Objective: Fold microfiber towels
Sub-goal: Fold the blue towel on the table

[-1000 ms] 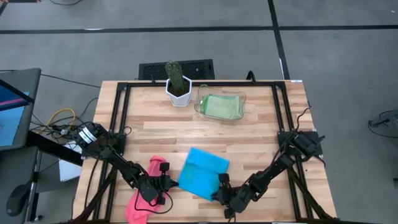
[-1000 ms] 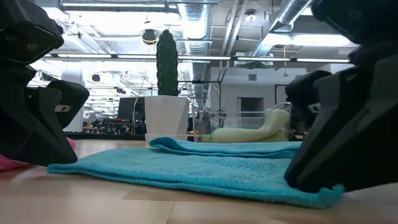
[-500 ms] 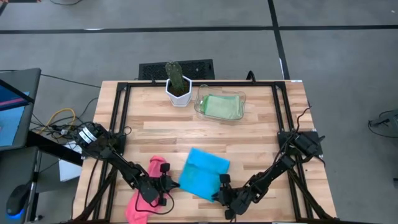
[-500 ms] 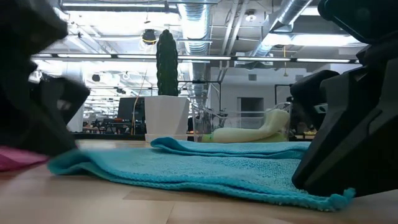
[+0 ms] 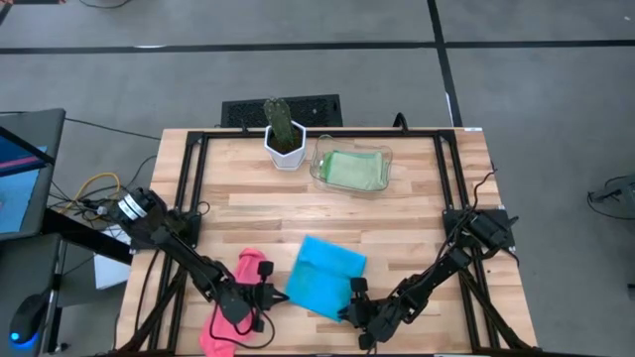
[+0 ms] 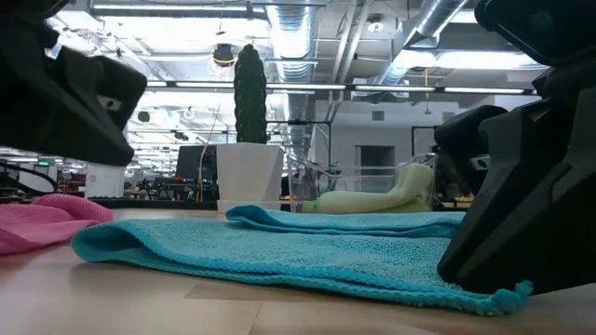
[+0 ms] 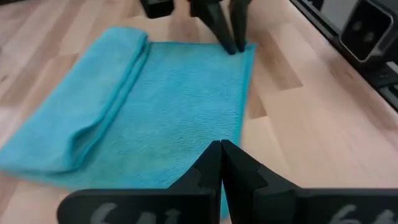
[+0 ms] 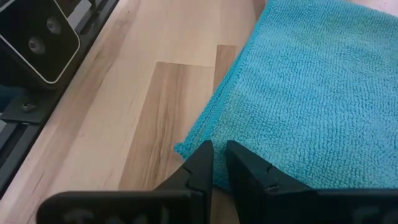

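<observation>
Progress looks to us like roughly the midpoint. One green towel [image 5: 353,170] already lies folded in the clear tray [image 5: 385,156] at the far side of the bench [image 5: 417,213], beside the potted cactus [image 5: 284,129]; whether a second green one sits under it we cannot tell. The blue towel [image 5: 326,274] lies flat near the front edge with one side doubled over into a fold, so we judge it partly folded, with at least one more fold needed. The pink towel [image 5: 230,306] is a crumpled heap at the front left corner, partly beneath our left arm and its cable, and is not yet started.

Our left end effector [image 5: 266,294] hangs just beside the blue towel's left edge, between it and the pink one, fingers fully closed and empty. Our right end effector [image 8: 213,163] sits at the towel's near right corner, fingers [image 8: 245,167] narrowly parted. The wrist view puts the corner right at the tips, but we cannot say for sure that cloth is pinched between them.

Still left, by our reading: finishing the blue towel, moving it to the tray, then folding the pink one.
</observation>
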`<state>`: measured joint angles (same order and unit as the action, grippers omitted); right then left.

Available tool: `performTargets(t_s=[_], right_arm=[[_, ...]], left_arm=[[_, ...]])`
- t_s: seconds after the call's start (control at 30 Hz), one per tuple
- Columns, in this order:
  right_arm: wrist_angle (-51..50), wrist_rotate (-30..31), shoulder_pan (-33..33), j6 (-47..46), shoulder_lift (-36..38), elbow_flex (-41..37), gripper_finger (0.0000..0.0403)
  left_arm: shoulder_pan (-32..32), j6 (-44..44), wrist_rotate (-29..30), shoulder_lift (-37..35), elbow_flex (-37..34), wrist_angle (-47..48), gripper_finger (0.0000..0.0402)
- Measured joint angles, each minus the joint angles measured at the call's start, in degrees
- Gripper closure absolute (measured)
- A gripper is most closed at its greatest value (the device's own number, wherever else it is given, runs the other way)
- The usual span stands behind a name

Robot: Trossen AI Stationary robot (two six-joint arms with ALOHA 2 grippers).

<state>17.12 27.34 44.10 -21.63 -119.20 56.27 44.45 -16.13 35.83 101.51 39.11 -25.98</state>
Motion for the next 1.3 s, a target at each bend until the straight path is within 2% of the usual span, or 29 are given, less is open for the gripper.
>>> performTargets(t_s=[0.2,0.37,0.57,0.67,0.7,0.77,0.83,0.87,0.97,1.03,1.13,1.3], right_arm=[[0.01,-0.13,-0.26,-0.29,-0.02,-0.02,0.0332],[-0.06,-0.23,-0.22,-0.42,-0.04,-0.04,0.0332],[-0.11,-0.14,0.06,-0.47,-0.04,-0.04,0.0332],[-0.13,-0.16,0.09,-0.87,-0.04,-0.04,0.0332],[-0.13,-0.14,0.09,-0.87,-0.04,-0.04,0.0332],[-0.13,-0.16,0.09,-0.85,-0.04,-0.07,0.0332],[-0.13,-0.16,0.05,-0.69,-0.04,-0.07,0.0332],[-0.13,-0.21,-0.08,-0.67,-0.04,-0.07,0.0332],[-0.14,-0.47,-0.46,-0.65,-0.04,-0.09,0.0332],[-0.13,-0.38,-0.44,-0.67,-0.04,-0.11,0.0332],[-0.31,-0.49,-0.43,-0.84,-0.04,-0.11,0.0332],[-0.67,0.01,0.15,-0.87,-0.04,-0.11,0.0332]], left_arm=[[-0.88,2.46,-6.20,6.79,0.02,-8.02,0.0401],[-0.58,-6.86,-5.07,9.50,0.31,-2.96,0.0401],[1.09,-8.12,-4.36,8.85,0.22,-3.71,0.0401],[2.07,-3.98,-4.96,4.93,-0.09,-3.49,0.0401],[2.37,-1.65,-4.13,2.96,0.27,-4.06,0.0401],[2.83,2.59,1.12,-0.08,0.61,-6.86,0.0401],[1.66,6.21,5.21,-0.21,-0.13,-8.67,0.0401],[0.60,7.38,4.08,0.12,-0.60,-8.72,0.0401],[-3.75,6.83,-6.48,1.54,-0.90,-11.83,0.0401],[-5.67,5.97,-10.12,4.28,-0.98,-12.54,0.0401],[-7.01,4.43,-13.14,8.98,-1.07,-13.83,0.0401],[-5.69,-0.26,-12.06,11.83,-0.82,-14.65,0.0401]])
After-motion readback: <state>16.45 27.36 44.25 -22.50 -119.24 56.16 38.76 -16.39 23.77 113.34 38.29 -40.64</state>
